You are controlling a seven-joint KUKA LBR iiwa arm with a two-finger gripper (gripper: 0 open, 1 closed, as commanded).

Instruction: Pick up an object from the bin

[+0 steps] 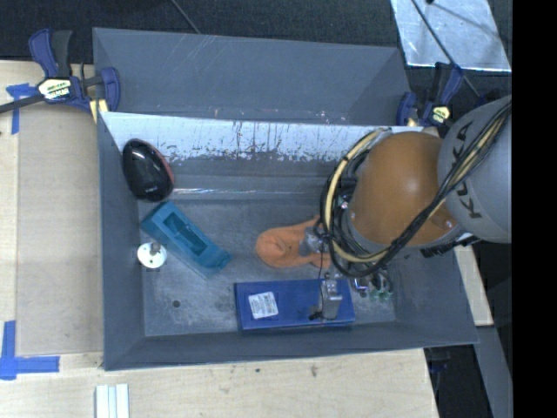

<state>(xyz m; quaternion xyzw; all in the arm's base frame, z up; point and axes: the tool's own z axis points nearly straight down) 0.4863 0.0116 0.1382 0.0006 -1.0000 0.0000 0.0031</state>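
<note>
Camera view looking down into the grey bin [261, 68], and the thing to look at is the flat dark blue box [278, 305] with a white label on its top face, so I'll place everything off that. It lies flat on the bin floor, right along the foot of the wall nearest the camera. The gripper [331, 306] is sitting over the right end of that box, well to the right of the label. Honestly can't tell if it's opened up or clamped, or even whether it's touching the box, since the wrist is in the way. Above the box's right end is the arm's big orange cover [396, 190], with black and yellow cables [335, 207] looped round its left side. Just above the middle of the box there's a soft-looking orange lump [283, 244], close to it but not touching, and its right side runs in under the wrist. Up and left of the box is a teal-blue tray thing [184, 237] lying at an angle, with a small white knob [151, 255] just beside its left end. Furthest from the box, way up in the far left corner, is a black computer mouse [146, 169].
</note>
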